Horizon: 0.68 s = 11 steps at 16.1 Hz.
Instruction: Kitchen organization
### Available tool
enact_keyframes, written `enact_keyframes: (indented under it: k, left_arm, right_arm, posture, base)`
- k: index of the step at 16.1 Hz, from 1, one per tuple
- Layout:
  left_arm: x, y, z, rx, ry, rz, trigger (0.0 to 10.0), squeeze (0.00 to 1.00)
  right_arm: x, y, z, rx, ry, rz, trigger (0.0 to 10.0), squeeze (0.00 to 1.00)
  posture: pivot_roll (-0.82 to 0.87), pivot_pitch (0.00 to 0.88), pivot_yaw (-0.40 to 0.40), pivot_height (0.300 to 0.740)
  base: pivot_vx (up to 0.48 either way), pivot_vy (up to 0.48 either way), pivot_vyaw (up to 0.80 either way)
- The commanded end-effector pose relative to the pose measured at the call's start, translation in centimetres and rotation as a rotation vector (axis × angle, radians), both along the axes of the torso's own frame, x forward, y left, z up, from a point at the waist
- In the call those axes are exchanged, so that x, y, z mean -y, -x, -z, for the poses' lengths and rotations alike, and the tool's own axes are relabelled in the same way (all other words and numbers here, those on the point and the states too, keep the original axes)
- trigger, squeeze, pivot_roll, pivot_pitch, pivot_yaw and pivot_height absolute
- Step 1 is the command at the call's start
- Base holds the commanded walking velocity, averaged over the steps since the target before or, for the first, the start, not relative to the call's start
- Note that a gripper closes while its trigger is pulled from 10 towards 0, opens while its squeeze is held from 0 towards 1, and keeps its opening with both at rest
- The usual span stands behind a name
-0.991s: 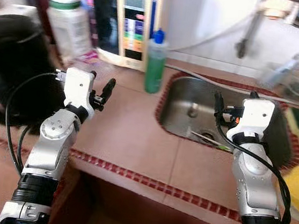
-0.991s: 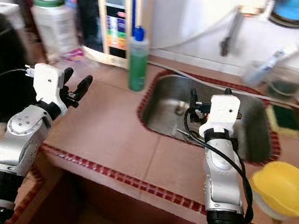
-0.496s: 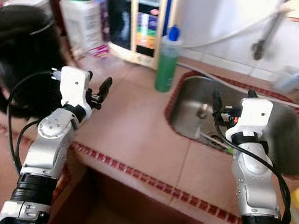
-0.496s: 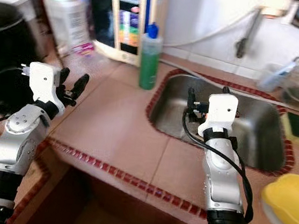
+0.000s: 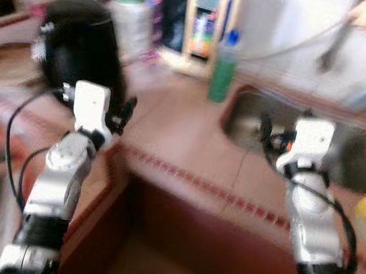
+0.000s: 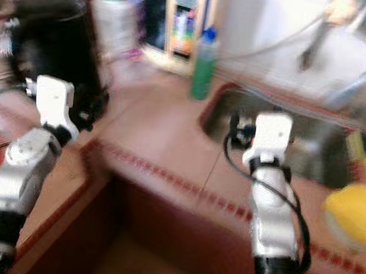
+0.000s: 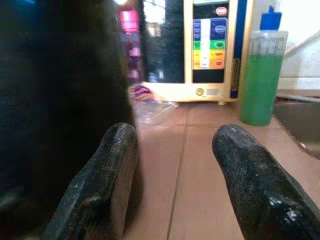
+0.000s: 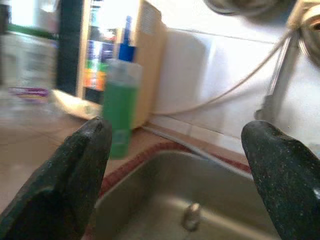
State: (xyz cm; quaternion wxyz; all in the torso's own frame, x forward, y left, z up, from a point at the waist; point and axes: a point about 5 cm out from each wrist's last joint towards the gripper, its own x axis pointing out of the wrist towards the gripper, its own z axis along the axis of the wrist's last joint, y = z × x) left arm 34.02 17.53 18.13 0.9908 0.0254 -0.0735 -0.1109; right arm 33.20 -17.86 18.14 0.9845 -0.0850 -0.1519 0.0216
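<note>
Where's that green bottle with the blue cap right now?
The green bottle stands upright on the tiled counter at the sink's left corner, just in front of the cream-coloured appliance against the wall.

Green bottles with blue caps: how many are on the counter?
1. The green bottle stands on the tiled counter between the sink and the cream-framed appliance. Head views are blurred, so others may be hidden.

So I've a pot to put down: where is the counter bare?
Bare tile lies between the black appliance and the sink, in front of the green bottle. The back edge is crowded: the panelled machine, the white jug.
</note>
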Motion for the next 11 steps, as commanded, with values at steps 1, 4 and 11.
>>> enact_keyframes:
  k: [1, 4, 11]
  left_arm:
    - [0.43, -0.05, -0.77, 0.026, -0.024, 0.026, 10.0, 0.0]
    - [0.43, -0.01, -0.85, 0.038, -0.029, 0.033, 10.0, 0.0]
    - [0.27, 0.4, -0.99, 0.056, -0.017, 0.095, 10.0, 0.0]
  right_arm:
    - [0.31, 0.05, -0.15, 0.007, 0.002, 0.005, 10.0, 0.0]
    - [0.27, 0.01, -0.17, 0.006, 0.005, 0.006, 10.0, 0.0]
    - [0.28, -0.15, 0.08, -0.017, -0.009, 0.015, 10.0, 0.0]
  posture:
    - [-0.17, 0.014, 0.03, 0.74]
    - [-0.17, 0.016, 0.029, 0.74]
    - [-0.17, 0.015, 0.03, 0.74]
  base:
    - [0.0, 0.0, 0.0]
    - [0.0, 0.0, 0.0]
    - [0.0, 0.0, -0.45]
